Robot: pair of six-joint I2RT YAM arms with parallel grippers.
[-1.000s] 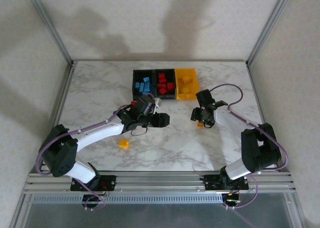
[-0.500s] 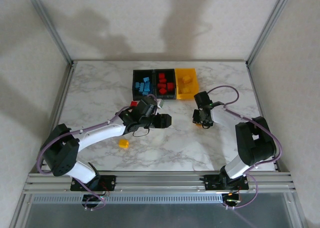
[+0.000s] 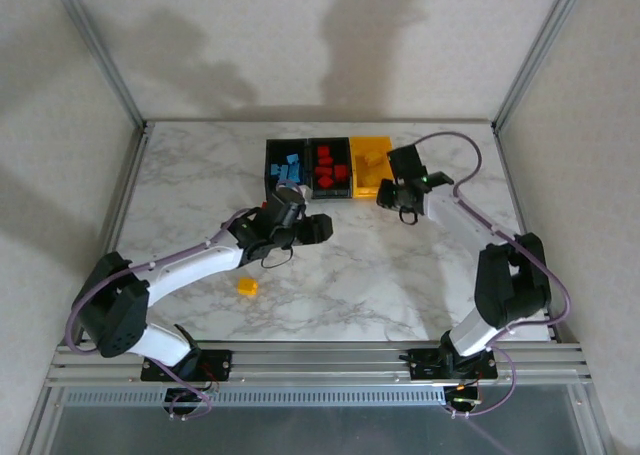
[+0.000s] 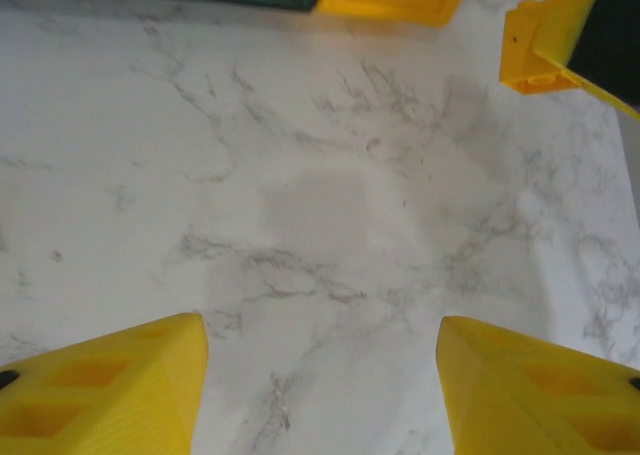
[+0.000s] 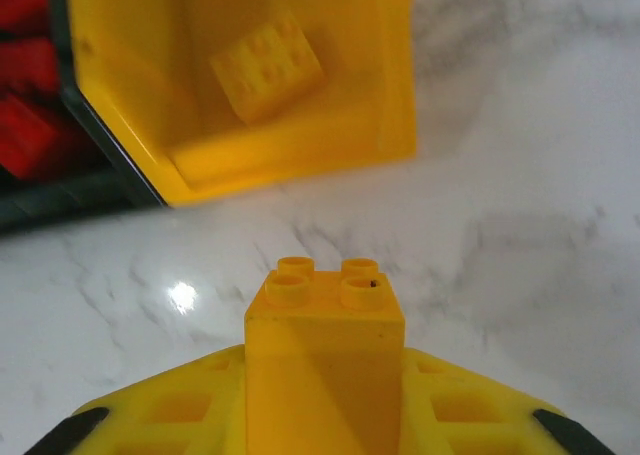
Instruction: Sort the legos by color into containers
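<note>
The right gripper is clamping a yellow brick by its two flat side faces, studs pointing up, and is carrying it just short of the yellow bin, which is sitting at 11 o'clock from the brick in the wrist view with another yellow piece lying inside. The brick is looking hard, glossy and very light, so it is likely being held by friction alone. Its smooth walls may be slippery, making a square pinch low on the flat sides safer than one on the studs or corners. The left gripper is hanging with its jaws apart over bare table, gripping nothing. A loose yellow brick is waiting at 7 o'clock from it, apparently lying flat, though it is too small to be sure.
</note>
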